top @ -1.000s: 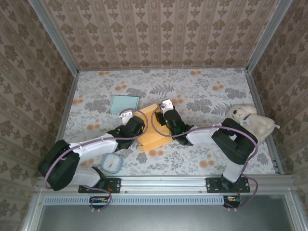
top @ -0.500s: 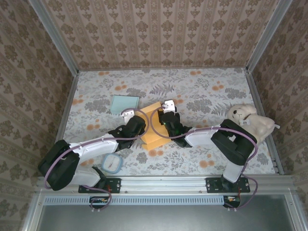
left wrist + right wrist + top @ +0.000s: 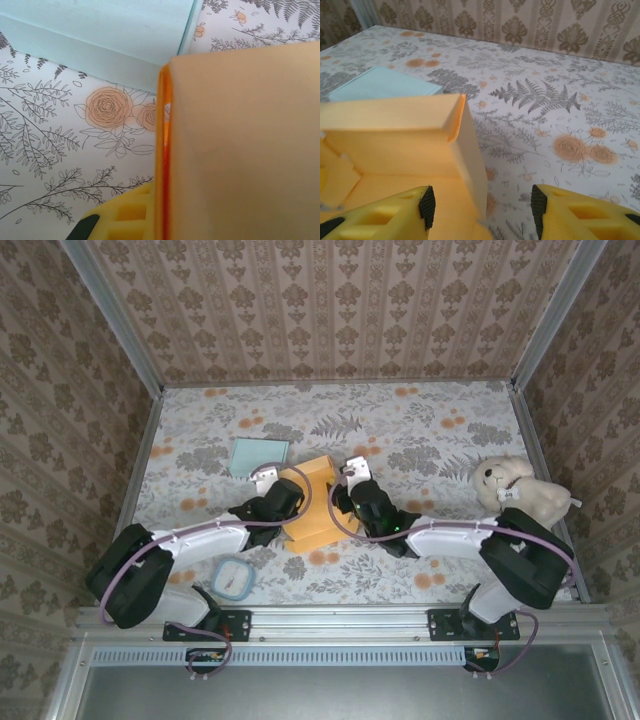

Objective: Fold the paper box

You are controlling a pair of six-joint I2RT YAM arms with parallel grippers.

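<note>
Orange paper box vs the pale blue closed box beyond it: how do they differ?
Colour: the orange paper box against the pale blue closed box. Pose: the orange box has walls standing up; the blue one is low and closed. Size: the orange box looks larger than the blue one from above. Both rest on the floral-patterned table.

Back wall: at 12 o'clock, beige damask wallpaper in vertical stripes.
Left wall: at 9 o'clock, same wallpaper.
Right wall: at 3 o'clock, same wallpaper.
Corner posts: grey metal, at 11 and 1 o'clock.
Tabletop: pale covering printed with grey ferns and orange roses.
Front rail: silver metal, along 6 o'clock.
Light: soft and even, with faint shadows.
</note>
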